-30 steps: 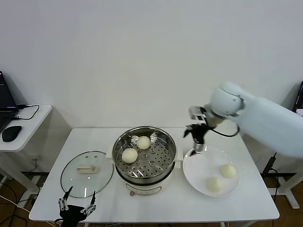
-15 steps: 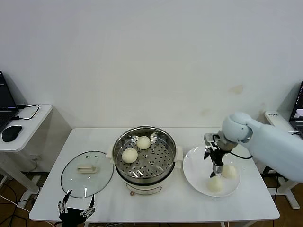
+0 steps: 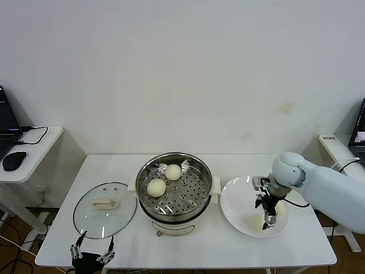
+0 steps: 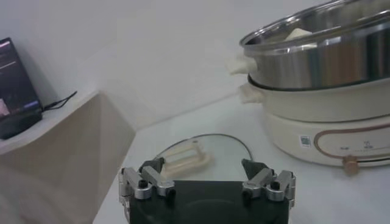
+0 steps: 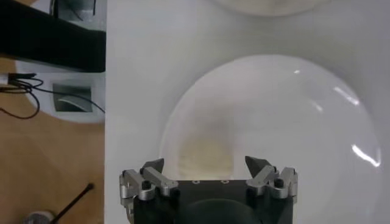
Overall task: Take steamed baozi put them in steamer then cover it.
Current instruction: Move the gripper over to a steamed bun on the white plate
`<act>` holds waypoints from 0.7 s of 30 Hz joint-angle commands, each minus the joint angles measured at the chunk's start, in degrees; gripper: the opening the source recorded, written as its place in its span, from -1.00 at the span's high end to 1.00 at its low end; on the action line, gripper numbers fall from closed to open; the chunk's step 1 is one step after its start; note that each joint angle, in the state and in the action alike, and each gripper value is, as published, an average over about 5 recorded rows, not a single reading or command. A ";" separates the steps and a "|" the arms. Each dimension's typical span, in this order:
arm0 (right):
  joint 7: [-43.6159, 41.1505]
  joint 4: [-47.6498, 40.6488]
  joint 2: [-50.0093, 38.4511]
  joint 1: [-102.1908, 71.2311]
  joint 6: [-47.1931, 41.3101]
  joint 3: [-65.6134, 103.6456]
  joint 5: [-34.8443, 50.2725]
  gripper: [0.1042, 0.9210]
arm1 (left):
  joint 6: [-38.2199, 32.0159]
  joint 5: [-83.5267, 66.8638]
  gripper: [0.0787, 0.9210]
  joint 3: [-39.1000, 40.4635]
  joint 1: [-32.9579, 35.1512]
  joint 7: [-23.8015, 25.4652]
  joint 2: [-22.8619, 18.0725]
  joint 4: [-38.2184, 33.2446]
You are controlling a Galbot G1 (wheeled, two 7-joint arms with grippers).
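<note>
Your non-task items: white table (image 3: 188,248), white plate (image 3: 235,204) at its right side — side desk (image 3: 28,154) left, carrying mouse (image 3: 13,161) and laptop (image 3: 7,123).

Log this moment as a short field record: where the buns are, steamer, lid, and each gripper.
steamer: centre of table, uncovered
baozi in steamer: two, one near the front left of the tray, one behind it
baozi on plate: two, one under the right gripper, one partly hidden by it
plate: right of steamer
cover: flat on table, left of steamer
right gripper: open, pointing down over the front plate bun
left gripper: open, idle at the table's front edge near the cover
</note>
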 commanded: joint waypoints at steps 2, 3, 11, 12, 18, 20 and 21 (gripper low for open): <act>0.28 -2.44 0.62 -2.68 0.22 0.49 -1.51 -0.76 | -0.02 0.07 -0.77 -0.04 0.08 -0.01 0.03 0.49; 0.37 -2.70 0.71 -2.87 0.25 0.65 -1.61 -0.76 | -0.03 0.08 -0.77 -0.03 0.08 -0.02 0.02 0.55; 1.21 -4.63 1.53 -3.66 -0.29 1.57 -0.87 -0.76 | -0.06 0.11 -0.77 0.08 -0.01 -0.03 0.03 0.93; 1.18 -4.91 1.71 -3.71 -0.28 1.69 -0.90 -0.76 | -0.07 0.11 -0.77 0.06 -0.01 -0.03 0.04 0.98; 1.47 -6.00 2.68 -4.22 -0.29 2.16 -1.12 -0.76 | -0.05 0.21 -0.77 0.02 -0.13 0.01 0.02 1.21; 1.76 -6.54 3.04 -4.38 -0.31 2.38 -1.04 -0.76 | -0.04 0.25 -0.77 0.02 -0.18 0.04 -0.02 1.23; 1.88 -6.83 3.20 -4.42 -0.32 2.44 -1.00 -0.76 | -0.04 0.26 -0.77 0.02 -0.20 0.05 -0.05 1.26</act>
